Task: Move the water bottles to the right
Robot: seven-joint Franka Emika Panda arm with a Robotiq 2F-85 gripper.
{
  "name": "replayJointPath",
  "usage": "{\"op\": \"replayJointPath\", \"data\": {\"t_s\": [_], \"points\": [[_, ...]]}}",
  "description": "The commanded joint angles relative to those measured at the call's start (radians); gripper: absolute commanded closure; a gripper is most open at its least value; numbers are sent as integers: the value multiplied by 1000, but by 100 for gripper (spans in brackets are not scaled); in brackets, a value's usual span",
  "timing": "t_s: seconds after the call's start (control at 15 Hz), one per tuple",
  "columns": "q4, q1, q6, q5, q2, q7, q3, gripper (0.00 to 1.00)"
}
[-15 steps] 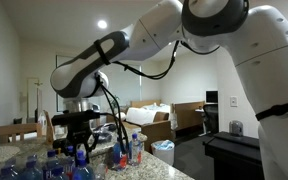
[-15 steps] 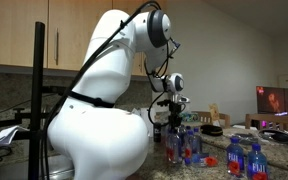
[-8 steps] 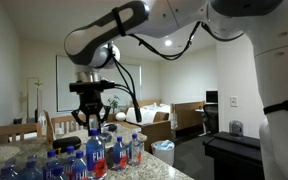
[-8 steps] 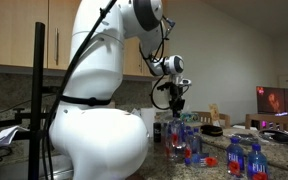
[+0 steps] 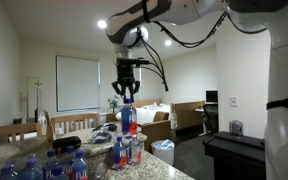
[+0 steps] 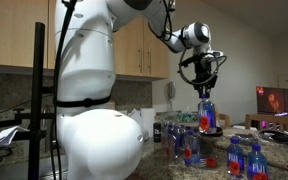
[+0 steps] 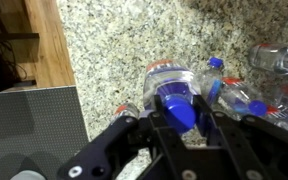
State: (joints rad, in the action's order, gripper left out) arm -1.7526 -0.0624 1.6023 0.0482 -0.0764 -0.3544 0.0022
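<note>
My gripper (image 5: 127,95) (image 6: 205,86) is shut on the blue cap of one water bottle (image 5: 126,118) (image 6: 207,117), which has a red label and hangs high above the counter. In the wrist view the gripper (image 7: 179,118) has its jaws pressed on that bottle's blue cap (image 7: 174,108), with the granite counter (image 7: 114,50) far below. Several more water bottles (image 5: 62,165) (image 6: 189,146) stand grouped on the counter, and others (image 7: 274,58) show at the right of the wrist view.
Two blue-label bottles (image 6: 242,159) stand nearer the camera in an exterior view. A wooden strip (image 7: 52,45) borders the granite, beside a grey mesh panel (image 7: 34,130). A chair (image 5: 59,125) and a bed (image 5: 149,118) stand beyond the counter. The robot's white base (image 6: 94,130) fills one side.
The arm has risen and swung sideways, lifting the red-label bottle from among the others on the counter to high above them. The jaws have stayed shut on it.
</note>
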Motion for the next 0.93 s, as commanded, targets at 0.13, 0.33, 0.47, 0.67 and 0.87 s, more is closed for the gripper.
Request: {"op": "replayJointPath", "data": {"t_s": [0.13,0.33,0.47,0.67,0.87], "points": [[230,106,-129,10,125,257,-79,89],[335,148,-140,1,225,339,-113,89],[398,171,-122,-4,290,359,-126,89],[492,205,-84,-34,380,347,-139,89],[584,246,-73,-71,460,335,-145,89]]}}
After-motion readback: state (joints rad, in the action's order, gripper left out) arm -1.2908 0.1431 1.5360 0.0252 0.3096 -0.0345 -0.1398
